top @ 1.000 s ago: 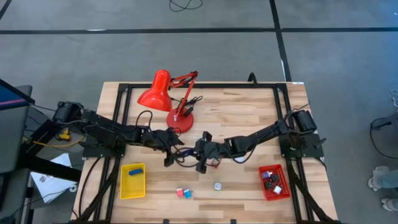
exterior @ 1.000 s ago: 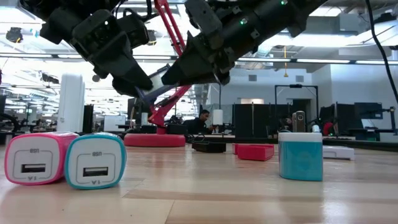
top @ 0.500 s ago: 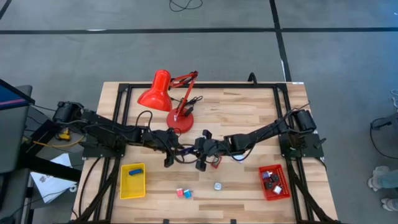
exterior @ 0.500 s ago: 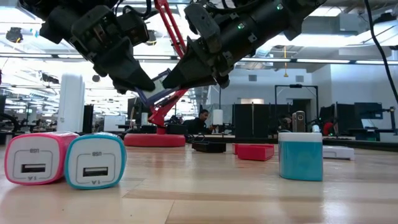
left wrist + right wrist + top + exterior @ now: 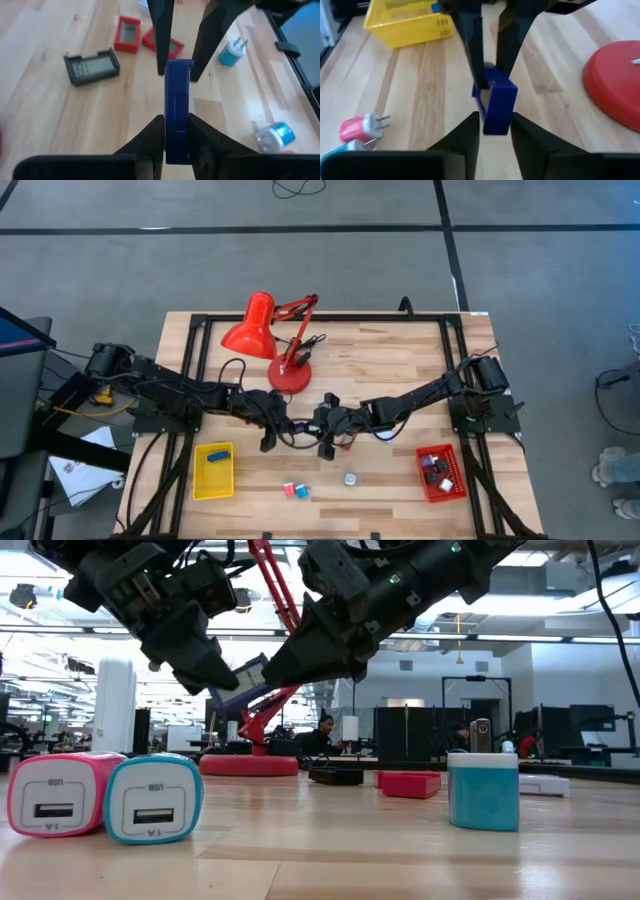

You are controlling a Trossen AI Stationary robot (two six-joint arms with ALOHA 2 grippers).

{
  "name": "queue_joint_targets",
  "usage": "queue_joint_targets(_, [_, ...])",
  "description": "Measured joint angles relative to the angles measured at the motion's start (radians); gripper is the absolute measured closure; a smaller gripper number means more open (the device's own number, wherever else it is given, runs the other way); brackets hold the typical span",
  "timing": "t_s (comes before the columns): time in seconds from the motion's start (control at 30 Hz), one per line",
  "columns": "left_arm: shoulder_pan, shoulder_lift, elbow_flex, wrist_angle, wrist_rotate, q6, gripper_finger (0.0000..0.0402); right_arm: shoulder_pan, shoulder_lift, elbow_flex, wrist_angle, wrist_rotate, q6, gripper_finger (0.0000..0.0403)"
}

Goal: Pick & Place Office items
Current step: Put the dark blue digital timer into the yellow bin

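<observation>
A flat blue block [image 5: 178, 107] hangs above the middle of the table between my two grippers, also seen as the blue block [image 5: 245, 673] in the low view. My left gripper [image 5: 283, 426] comes from the left and is shut on one end. My right gripper [image 5: 314, 426] comes from the right and is opening at the other end. A pink charger [image 5: 55, 795] and a teal charger [image 5: 152, 798] lie side by side near the front edge. A teal-and-white charger [image 5: 483, 788] stands to their right. My left gripper pinches the block's near end [image 5: 178, 142] between its two fingers, on the two broad faces. The fingers come slanting down from the table's left and lie along the block. The block is lifted clear of the table. My right gripper has the block's opposite end [image 5: 496, 120] between its two fingers, which come slanting down from the table's right and lie along the block. The fingers stand close against both sides. The block hangs clear of the wood, bridging the two grippers.
A red desk lamp [image 5: 272, 338] stands behind the grippers. A yellow tray [image 5: 213, 472] with a blue piece is front left, a red tray [image 5: 441, 473] with several items front right. A black device [image 5: 91, 66] and two red pieces [image 5: 127, 41] lie below the arms.
My left gripper has moved a little toward my right gripper and has taken hold of the free end of the blue block. The block has stayed lifted clear of the table, and my right gripper has kept its place.
</observation>
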Motion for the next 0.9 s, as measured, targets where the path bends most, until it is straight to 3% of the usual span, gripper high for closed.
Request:
queue_joint_targets(0.13, [-0.010,-0.035,0.001,-0.035,0.004,0.000,0.0344,-0.004,-0.012,0.000,-0.033,-0.024,0.000,0.0251])
queue_joint_targets(0.4, [-0.073,-0.247,0.000,-0.297,0.024,-0.089,0.0348,-0.009,-0.084,0.000,-0.290,-0.016,0.027,0.0135])
queue_joint_targets(0.57, [-0.205,-0.314,0.000,-0.468,0.024,-0.269,0.0350,-0.020,-0.106,0.000,-0.324,-0.015,0.044,0.0116])
queue_joint_targets(0.77, [-0.397,-0.322,0.022,-0.509,0.017,-0.453,0.0352,-0.052,-0.099,-0.001,-0.336,-0.012,0.045,0.0116])
queue_joint_targets(0.9, [-0.516,-0.321,0.092,-0.699,-0.102,-0.555,0.0352,-0.085,-0.099,-0.001,-0.335,-0.011,0.082,0.0116])
